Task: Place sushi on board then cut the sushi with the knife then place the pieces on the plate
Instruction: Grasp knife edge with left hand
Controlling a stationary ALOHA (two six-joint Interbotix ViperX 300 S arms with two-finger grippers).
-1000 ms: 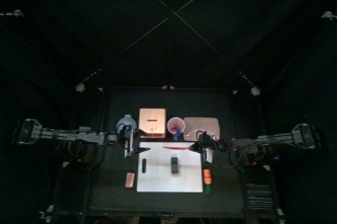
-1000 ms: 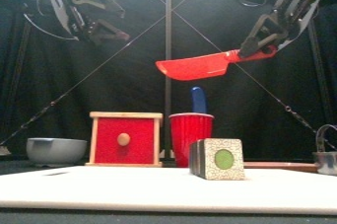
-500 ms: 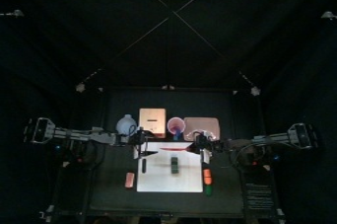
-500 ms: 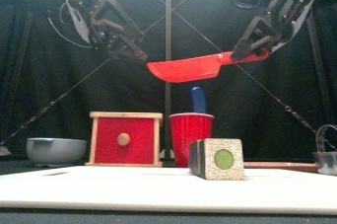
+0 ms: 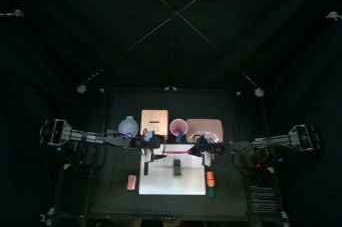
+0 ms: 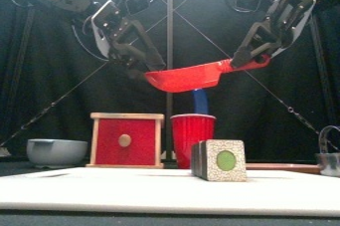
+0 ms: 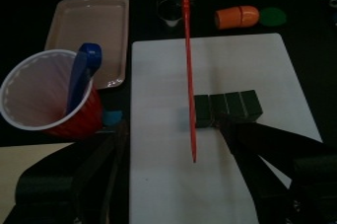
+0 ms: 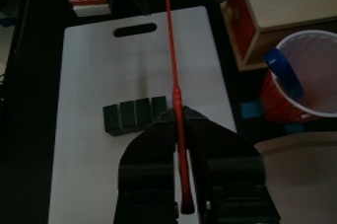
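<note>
Black left arm slants down from the left, its gripper [image 7: 182,149] wide open astride the blade of the red knife [image 6: 193,72], which hangs above the sushi roll [image 6: 221,160] on the white board [image 6: 80,190] near the surface's front edge. The right gripper [image 6: 250,59], angled down, clamps the handle.

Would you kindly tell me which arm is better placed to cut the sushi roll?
Probably right: the right gripper is shut on the red knife, held over the sushi roll on the white board. The left gripper is open at the blade tip.
</note>
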